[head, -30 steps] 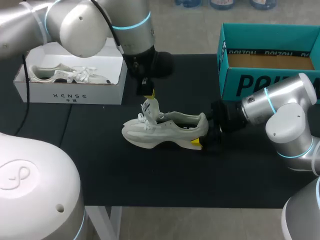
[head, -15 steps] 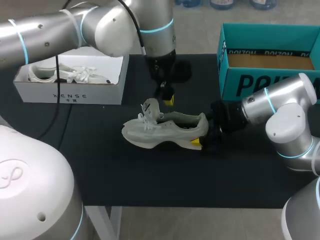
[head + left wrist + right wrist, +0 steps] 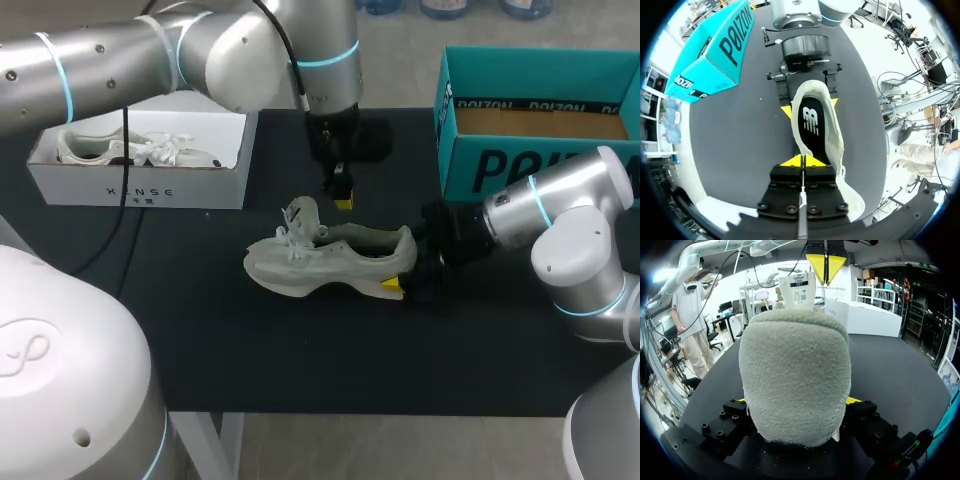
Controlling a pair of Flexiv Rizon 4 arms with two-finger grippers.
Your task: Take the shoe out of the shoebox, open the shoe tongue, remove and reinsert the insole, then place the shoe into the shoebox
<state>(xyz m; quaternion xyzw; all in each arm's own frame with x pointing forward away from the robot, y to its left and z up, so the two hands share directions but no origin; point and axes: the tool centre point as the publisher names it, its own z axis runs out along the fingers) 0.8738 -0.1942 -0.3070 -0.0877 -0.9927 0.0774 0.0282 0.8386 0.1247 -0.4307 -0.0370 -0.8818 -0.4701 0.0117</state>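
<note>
A pale grey shoe lies on its side-on sole in the middle of the black table, toe to the left, its tongue standing up. My right gripper is shut on the shoe's heel, one yellow-tipped finger on each side. My left gripper hangs shut and empty just above the shoe's opening; in the left wrist view its tips meet over the dark insole. The teal shoebox stands open at the back right.
A white box holding another pale shoe sits at the back left. The front strip of the black table is bare. The teal shoebox's wall is close behind my right arm.
My left gripper has moved right from above the tongue to above the shoe's opening. The tongue stays upright. The right arm and the shoe have not moved.
</note>
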